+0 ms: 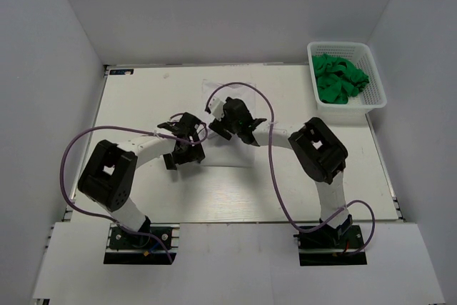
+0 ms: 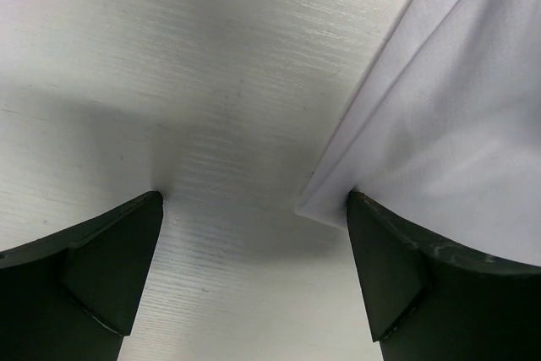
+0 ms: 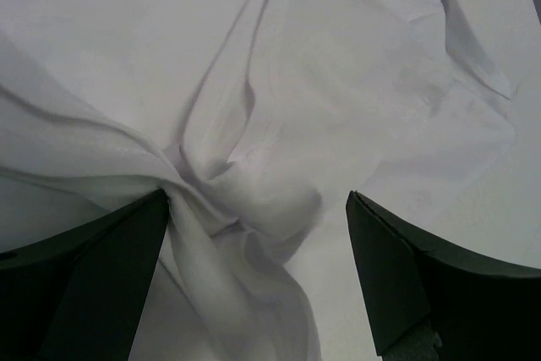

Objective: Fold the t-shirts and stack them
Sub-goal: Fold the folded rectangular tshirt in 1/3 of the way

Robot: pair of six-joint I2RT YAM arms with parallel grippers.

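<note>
We see the left pincer (image 2: pixel 254 197) spread at the white t-shirt (image 2: pixel 456 107) edge, the right pincer (image 3: pixel 258 197) spread over its bunch, likely for smoothing.

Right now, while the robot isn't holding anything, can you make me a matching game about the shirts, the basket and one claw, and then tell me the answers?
Things
1. white t-shirt
2. green t-shirts
3. basket
4. left claw

Places or states
A. at the far right corner of the table
B. open, right at a cloth corner
C. lying wrinkled mid-table
D. bunched up inside the basket

Pairs: 1-C, 2-D, 3-A, 4-B
</note>
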